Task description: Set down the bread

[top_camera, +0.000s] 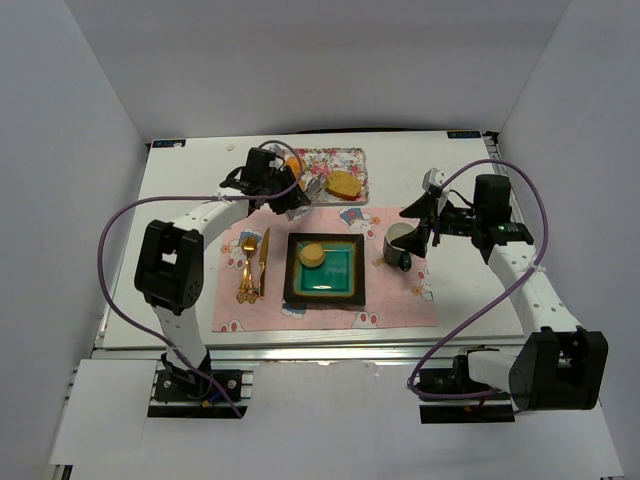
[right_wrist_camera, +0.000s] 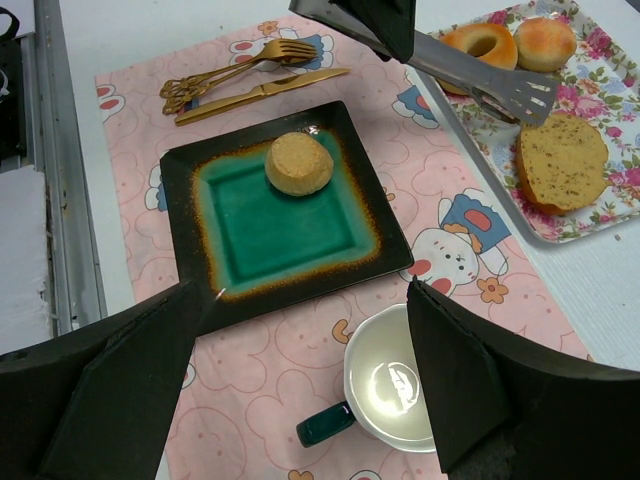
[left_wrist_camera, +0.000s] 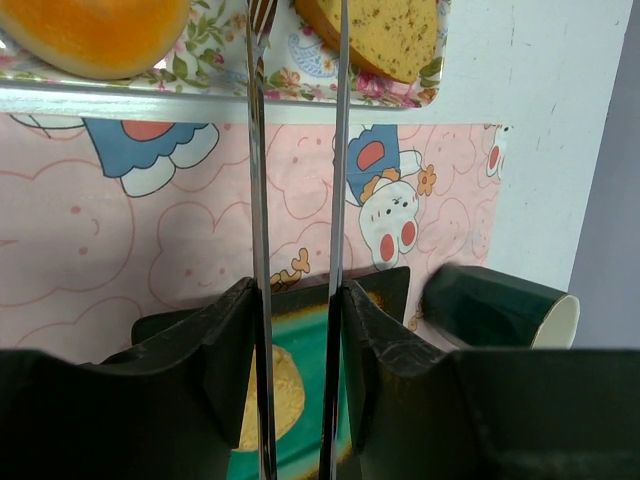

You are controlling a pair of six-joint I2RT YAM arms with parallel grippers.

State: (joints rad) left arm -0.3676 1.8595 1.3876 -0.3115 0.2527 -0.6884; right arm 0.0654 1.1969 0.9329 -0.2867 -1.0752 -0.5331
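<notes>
A small round pale-golden bun (top_camera: 313, 255) lies on the teal square plate (top_camera: 345, 290), also in the right wrist view (right_wrist_camera: 299, 163). The oval toasted slice (top_camera: 345, 184) lies on the floral tray (top_camera: 352, 157); it also shows in the right wrist view (right_wrist_camera: 562, 160) and the left wrist view (left_wrist_camera: 385, 35). My left gripper (top_camera: 268, 180) (left_wrist_camera: 297, 290) is shut on metal tongs (right_wrist_camera: 480, 80) whose empty tips hang over the tray, just left of the slice. My right gripper (top_camera: 428, 218) (right_wrist_camera: 305, 300) is open and empty above a mug (right_wrist_camera: 395, 385).
The tray also holds an orange doughnut (right_wrist_camera: 480, 42) and another round bun (right_wrist_camera: 545, 40). A gold fork and knife (top_camera: 252, 265) lie left of the plate on the pink placemat (top_camera: 400, 305). The dark-green mug (top_camera: 403, 243) stands right of the plate.
</notes>
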